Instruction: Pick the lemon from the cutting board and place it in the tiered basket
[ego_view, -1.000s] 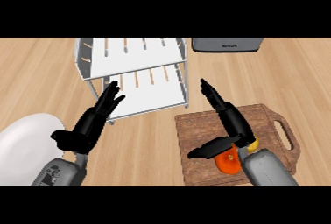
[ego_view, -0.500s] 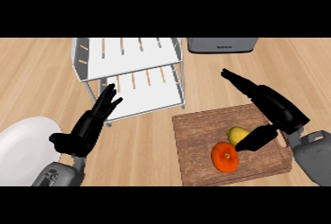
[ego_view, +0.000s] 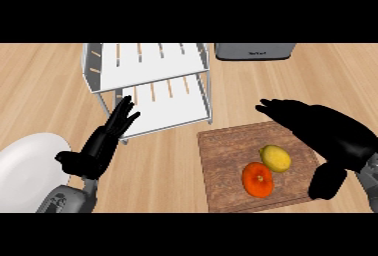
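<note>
Lemon (ego_view: 275, 158): on cutting board (ego_view: 221, 150), touching orange fruit (ego_view: 258, 179); long axis diagonal, upper-left to lower-right in view.
Right hand (ego_view: 325, 132): open, empty, over board's right edge; lemon just left of palm.
Left hand (ego_view: 103, 145): open, resting, well apart.
Tiered basket (ego_view: 148, 80): up-left of board.

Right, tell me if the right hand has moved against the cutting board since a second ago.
Yes. The right hand has swung from the cutting board's middle out toward its right edge, uncovering the lemon.
</note>
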